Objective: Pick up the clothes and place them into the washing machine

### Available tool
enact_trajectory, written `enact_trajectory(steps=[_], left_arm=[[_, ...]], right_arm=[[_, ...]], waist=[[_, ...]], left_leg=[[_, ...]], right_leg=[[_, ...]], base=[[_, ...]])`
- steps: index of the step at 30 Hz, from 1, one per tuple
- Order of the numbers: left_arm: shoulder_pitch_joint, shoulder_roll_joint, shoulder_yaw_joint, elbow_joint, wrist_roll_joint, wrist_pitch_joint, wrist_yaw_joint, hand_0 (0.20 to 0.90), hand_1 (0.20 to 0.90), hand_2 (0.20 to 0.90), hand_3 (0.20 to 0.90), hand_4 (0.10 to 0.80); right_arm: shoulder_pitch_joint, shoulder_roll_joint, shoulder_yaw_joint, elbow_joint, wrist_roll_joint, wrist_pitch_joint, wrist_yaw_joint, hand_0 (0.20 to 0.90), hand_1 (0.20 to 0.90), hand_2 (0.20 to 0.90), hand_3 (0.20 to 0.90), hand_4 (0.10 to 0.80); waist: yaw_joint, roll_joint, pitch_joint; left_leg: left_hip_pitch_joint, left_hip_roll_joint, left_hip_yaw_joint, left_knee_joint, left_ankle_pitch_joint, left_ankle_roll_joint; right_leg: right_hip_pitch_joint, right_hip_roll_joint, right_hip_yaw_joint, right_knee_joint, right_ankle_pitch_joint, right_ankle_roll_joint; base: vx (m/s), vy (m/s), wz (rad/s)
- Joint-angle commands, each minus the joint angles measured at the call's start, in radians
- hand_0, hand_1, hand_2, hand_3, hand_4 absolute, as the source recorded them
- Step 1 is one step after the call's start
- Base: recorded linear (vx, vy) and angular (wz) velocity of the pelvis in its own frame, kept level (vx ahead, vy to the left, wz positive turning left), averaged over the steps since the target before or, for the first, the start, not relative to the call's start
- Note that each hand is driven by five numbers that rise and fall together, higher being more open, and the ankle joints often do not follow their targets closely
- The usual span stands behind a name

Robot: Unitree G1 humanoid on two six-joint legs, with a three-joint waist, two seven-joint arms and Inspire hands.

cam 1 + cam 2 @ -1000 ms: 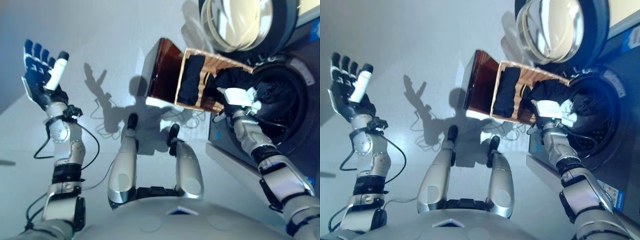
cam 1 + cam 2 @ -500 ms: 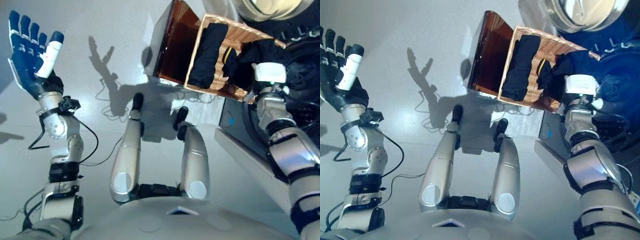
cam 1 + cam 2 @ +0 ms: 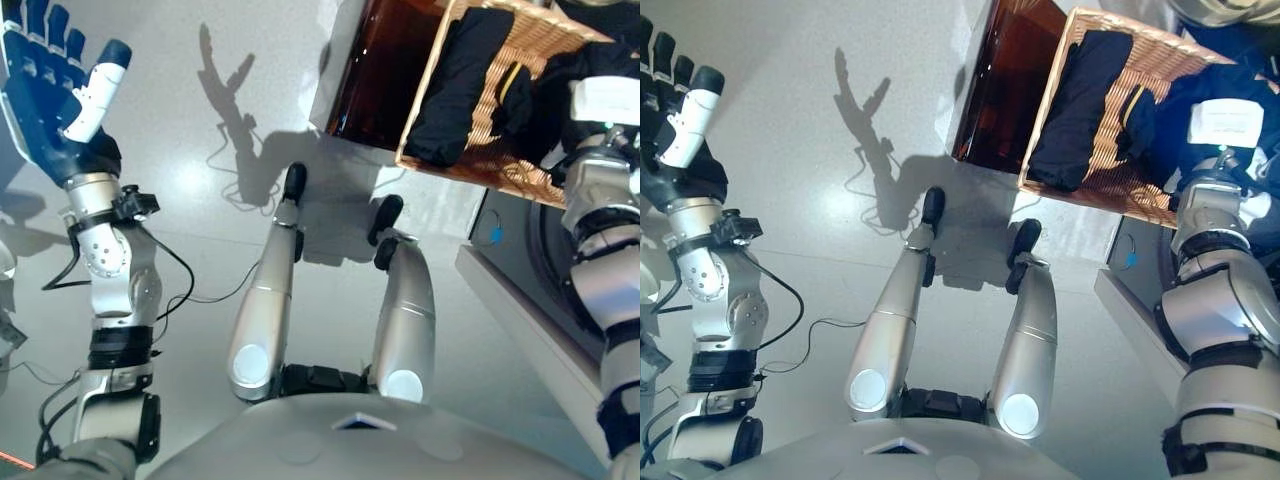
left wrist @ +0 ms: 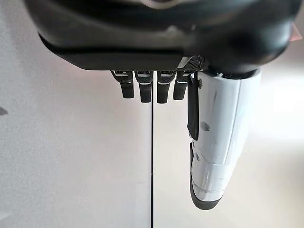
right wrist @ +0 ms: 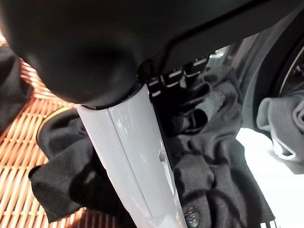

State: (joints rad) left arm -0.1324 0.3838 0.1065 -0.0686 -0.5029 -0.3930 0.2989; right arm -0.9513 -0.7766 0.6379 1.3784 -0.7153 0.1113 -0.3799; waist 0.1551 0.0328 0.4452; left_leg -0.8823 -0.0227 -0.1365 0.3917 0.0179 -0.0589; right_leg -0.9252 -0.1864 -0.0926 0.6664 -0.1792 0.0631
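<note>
Right hand point(image 5: 128, 156) open, pressed into a dark, soft, wrinkled garment point(image 5: 213, 175); fingers point(image 5: 190, 97) rest on a bunched ridge of the cloth, white thumb cover lying along it, the cloth not yet held. Under and beside the fingers sits a woven basket point(image 3: 1095, 185), tan wicker with ribbed slats, rectangular, tilted in view. A second dark garment point(image 3: 1075, 95), flat and long, lies in the basket away from the fingers, apart from the first one. Past the fingertips, the dark round rim of the washing machine point(image 3: 560, 300) and a pale grey cloth point(image 5: 285, 128) inside it. The basket rests on a glossy brown box-shaped stand point(image 3: 385, 70). Left hand point(image 3: 50, 95) raised well away from everything, fingers straight and side by side, white-covered thumb out, holding nothing; only bare floor past them. Floor point(image 3: 200, 200) is smooth, pale grey, shiny, with a thin seam line seen in the left wrist view.
</note>
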Motion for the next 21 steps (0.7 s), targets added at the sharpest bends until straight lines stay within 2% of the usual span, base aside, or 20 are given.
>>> enact_trajectory(steps=[1,9,12,13,14,17,18,20,21], left_arm=[[0.012,0.025,0.054,-0.147,0.059,-0.111,0.031,0.9,0.9,0.9,0.9,0.8],[0.0,0.012,0.078,-0.17,0.064,-0.123,0.064,0.9,0.9,0.9,0.9,0.8],[-0.006,0.006,0.078,-0.167,0.06,-0.127,0.071,0.9,0.9,0.9,0.9,0.8],[-0.012,0.004,0.079,-0.162,0.056,-0.128,0.074,0.9,0.9,0.9,0.9,0.8],[-0.012,0.006,0.079,-0.162,0.056,-0.13,0.07,0.9,0.9,0.9,0.9,0.8],[0.001,0.017,0.087,-0.164,0.045,-0.139,0.061,0.9,0.9,0.9,0.9,0.8],[0.01,0.018,0.091,-0.166,0.04,-0.139,0.06,0.9,0.9,0.9,0.9,0.8],[0.016,0.016,0.095,-0.163,0.033,-0.138,0.061,0.9,0.9,0.9,0.9,0.8],[0.004,0.01,0.093,-0.144,0.019,-0.139,0.066,0.9,0.9,0.9,0.9,0.8]], right_arm=[[-0.065,-0.116,0.082,0.043,0.035,0.056,-0.055,0.9,0.9,0.9,0.9,0.8],[-0.064,-0.13,0.11,0.048,-0.025,0.073,-0.043,0.9,0.9,0.9,0.9,0.8],[-0.055,-0.135,0.107,0.054,-0.035,0.074,-0.033,0.9,0.9,0.9,0.9,0.8],[-0.041,-0.14,0.097,0.058,-0.038,0.074,-0.028,0.9,0.9,0.9,0.9,0.8],[-0.038,-0.145,0.098,0.059,-0.042,0.072,-0.025,0.9,0.9,0.9,0.9,0.8],[-0.038,-0.15,0.109,0.062,-0.048,0.069,-0.016,0.9,0.9,0.9,0.9,0.8],[-0.034,-0.148,0.107,0.063,-0.047,0.07,-0.017,0.2,0.2,0.2,0.2,0.3],[-0.03,-0.145,0.107,0.06,-0.045,0.07,-0.018,0.2,0.2,0.2,0.2,0.3],[-0.006,-0.136,0.091,0.054,-0.035,0.066,-0.022,0.2,0.2,0.2,0.2,0.3]], waist=[[-0.011,0.05,-0.067],[-0.014,0.068,-0.084],[-0.021,0.072,-0.09],[-0.033,0.082,-0.09],[-0.032,0.086,-0.091],[-0.013,0.09,-0.097],[-0.007,0.09,-0.102],[-0.004,0.089,-0.105],[-0.015,0.089,-0.107]], left_leg=[[-0.013,-0.037,0.022,0.08,-0.129,-0.002],[-0.135,-0.043,0.031,0.179,-0.154,-0.012],[-0.169,-0.036,0.051,0.218,-0.164,-0.018],[-0.181,-0.004,0.104,0.248,-0.165,-0.024],[-0.184,0.014,0.127,0.259,-0.168,-0.024],[-0.204,0.014,0.14,0.285,-0.18,-0.02],[-0.21,0.008,0.138,0.282,-0.181,-0.018],[-0.213,0.002,0.136,0.277,-0.182,-0.016],[-0.213,0.013,0.167,0.27,-0.175,-0.019]], right_leg=[[-0.016,0.03,0.006,-0.041,0.018,0.026],[-0.124,0.004,0.012,0.068,-0.009,0.027],[-0.153,-0.006,0.015,0.104,-0.021,0.026],[-0.169,-0.015,0.01,0.131,-0.028,0.024],[-0.185,-0.014,0.008,0.148,-0.041,0.021],[-0.213,-0.006,0.007,0.174,-0.048,0.014],[-0.221,-0.003,0.006,0.175,-0.048,0.012],[-0.225,-0.003,0.006,0.172,-0.047,0.012],[-0.227,-0.009,0.003,0.169,-0.047,0.008]], base=[[-0.012,0.022,0.14],[-0.019,0.002,0.13],[-0.021,-0.025,0.16],[-0.008,-0.002,0.23],[-0.007,0.009,0.36],[0.026,0.009,0.13],[0.023,-0.017,-0.09],[0.015,-0.05,-0.03],[0.013,-0.083,0.01]])
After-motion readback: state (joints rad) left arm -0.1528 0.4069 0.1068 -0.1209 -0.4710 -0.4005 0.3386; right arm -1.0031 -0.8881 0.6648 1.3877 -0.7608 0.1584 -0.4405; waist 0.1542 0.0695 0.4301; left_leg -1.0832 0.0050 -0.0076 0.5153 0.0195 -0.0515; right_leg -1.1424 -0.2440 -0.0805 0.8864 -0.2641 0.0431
